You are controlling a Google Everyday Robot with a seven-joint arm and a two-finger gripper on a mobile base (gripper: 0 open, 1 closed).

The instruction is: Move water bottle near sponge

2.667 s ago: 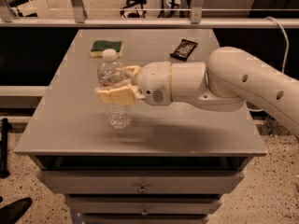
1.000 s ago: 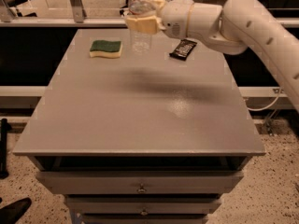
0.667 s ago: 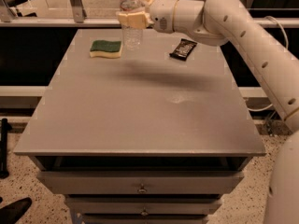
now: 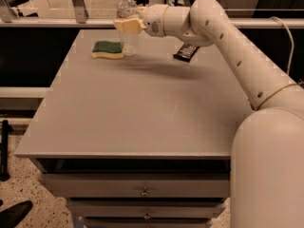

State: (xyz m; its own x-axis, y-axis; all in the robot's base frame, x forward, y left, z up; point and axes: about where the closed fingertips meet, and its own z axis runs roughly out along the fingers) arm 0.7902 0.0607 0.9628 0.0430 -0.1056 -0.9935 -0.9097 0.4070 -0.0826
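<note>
The water bottle (image 4: 128,13), clear with a white cap, stands upright at the far left of the grey table (image 4: 142,108), just right of the sponge (image 4: 108,50). The sponge is flat, dark green on top with a pale yellow base. My gripper (image 4: 127,24) reaches in from the right and is shut on the water bottle around its middle, its pale fingers on either side. The bottle's base is at or just above the table top, close to the sponge's right end.
A dark snack-bar wrapper (image 4: 185,52) lies at the far right of the table, partly under my arm (image 4: 228,46). Drawers (image 4: 142,192) sit below the table's front edge. A railing runs behind the table.
My gripper has carried the water bottle from the table's middle up to the far left. It has come down beside the sponge.
</note>
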